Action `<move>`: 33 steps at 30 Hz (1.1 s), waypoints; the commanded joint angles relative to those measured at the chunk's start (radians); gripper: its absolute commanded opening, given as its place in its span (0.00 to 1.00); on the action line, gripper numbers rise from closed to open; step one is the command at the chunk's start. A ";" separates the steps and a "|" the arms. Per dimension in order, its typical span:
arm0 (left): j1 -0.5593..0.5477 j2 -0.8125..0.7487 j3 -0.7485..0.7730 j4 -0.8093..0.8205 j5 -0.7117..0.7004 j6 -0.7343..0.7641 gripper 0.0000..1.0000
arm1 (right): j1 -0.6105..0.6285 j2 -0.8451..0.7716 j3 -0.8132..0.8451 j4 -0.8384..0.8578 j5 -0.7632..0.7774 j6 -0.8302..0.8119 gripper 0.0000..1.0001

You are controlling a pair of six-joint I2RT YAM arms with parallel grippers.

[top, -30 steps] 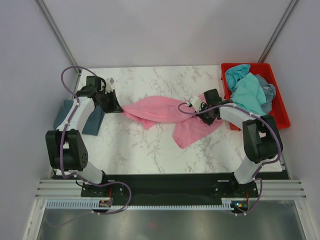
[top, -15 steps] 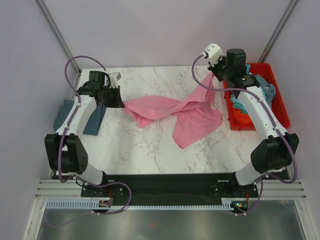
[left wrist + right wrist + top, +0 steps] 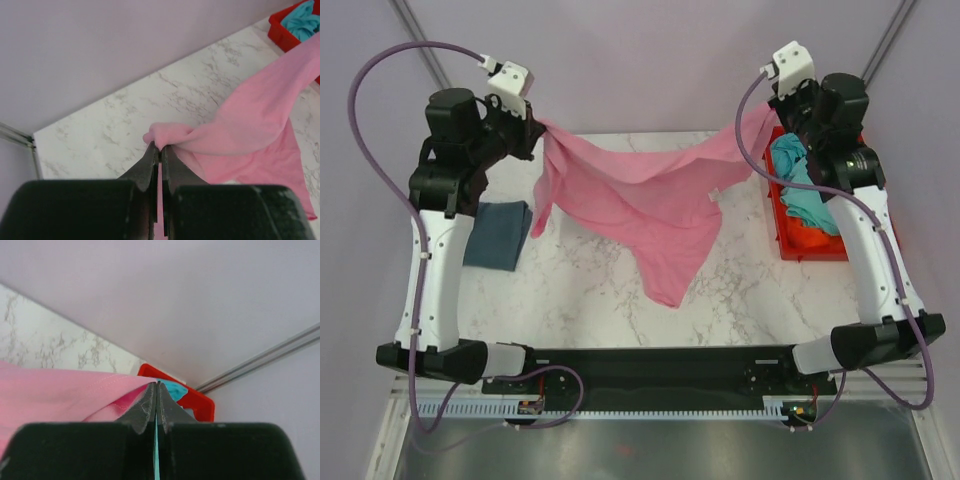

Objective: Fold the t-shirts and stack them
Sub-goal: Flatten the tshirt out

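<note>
A pink t-shirt (image 3: 640, 200) hangs spread in the air between my two grippers, its lower part drooping toward the marble table (image 3: 590, 290). A small white label (image 3: 716, 195) shows on it. My left gripper (image 3: 535, 128) is raised at the back left and shut on a bunched edge of the shirt (image 3: 250, 120), jaws pinched together (image 3: 160, 146). High at the back right, my right gripper (image 3: 772, 108) is shut on the other edge (image 3: 60, 390), tips meeting (image 3: 158, 384). A folded slate-blue t-shirt (image 3: 500, 235) lies at the table's left. Turquoise t-shirts (image 3: 805, 190) lie in the crate.
The red plastic crate (image 3: 810, 245) stands at the table's right edge, right beneath my right arm; it also shows in the wrist views (image 3: 280, 35) (image 3: 197, 400). Pale walls close the back and sides, with slanted metal poles (image 3: 430, 60) in the corners.
Both arms have risen from table level to high at the back corners. The pink t-shirt has been lifted off the table and stretched out between them.
</note>
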 commanded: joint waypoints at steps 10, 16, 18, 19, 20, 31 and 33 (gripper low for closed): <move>-0.004 -0.241 0.003 -0.031 -0.022 0.165 0.02 | -0.011 -0.349 0.092 0.058 -0.044 0.214 0.00; -0.004 -0.359 0.045 -0.211 0.079 0.156 0.02 | -0.011 -0.494 0.139 -0.021 -0.070 0.259 0.00; -0.001 -0.393 0.060 -0.240 0.116 0.126 0.02 | -0.011 -0.530 0.168 -0.045 -0.066 0.273 0.00; 0.002 -0.426 0.058 -0.267 0.131 0.122 0.02 | -0.011 -0.538 0.179 -0.072 -0.064 0.279 0.00; 0.004 -0.439 0.052 -0.278 0.139 0.114 0.02 | -0.011 -0.546 0.187 -0.089 -0.061 0.285 0.00; 0.004 -0.395 -0.366 -0.357 0.268 0.178 0.02 | -0.012 -0.551 -0.133 -0.068 -0.142 0.276 0.00; 0.004 -0.347 -0.453 -0.308 0.262 0.186 0.02 | -0.012 -0.511 -0.236 -0.025 -0.152 0.274 0.00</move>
